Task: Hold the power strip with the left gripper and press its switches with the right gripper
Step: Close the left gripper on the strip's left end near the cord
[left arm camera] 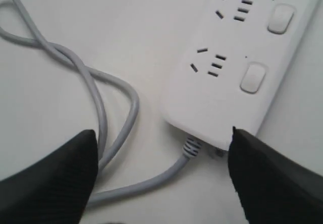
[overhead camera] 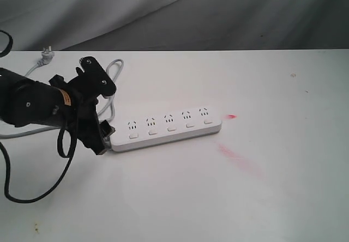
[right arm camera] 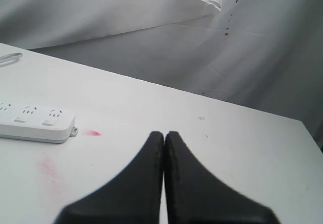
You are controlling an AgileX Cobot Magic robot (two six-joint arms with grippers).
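Strip (overhead camera: 166,128): flat on table (overhead camera: 272,187), unheld.
Left gripper (left arm camera: 164,138): spread wide around the strip's cord end, not clamped.
Right gripper (right arm camera: 164,134): fingers together, well apart from strip.
Switches (overhead camera: 170,127): pressing likely all left.

Looped cord (left arm camera: 133,103) behind power strip (overhead camera: 166,128)

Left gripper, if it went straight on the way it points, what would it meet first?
Probably the cord end of the power strip, between the open fingers of the left gripper, grey cord alongside; depth is unclear.
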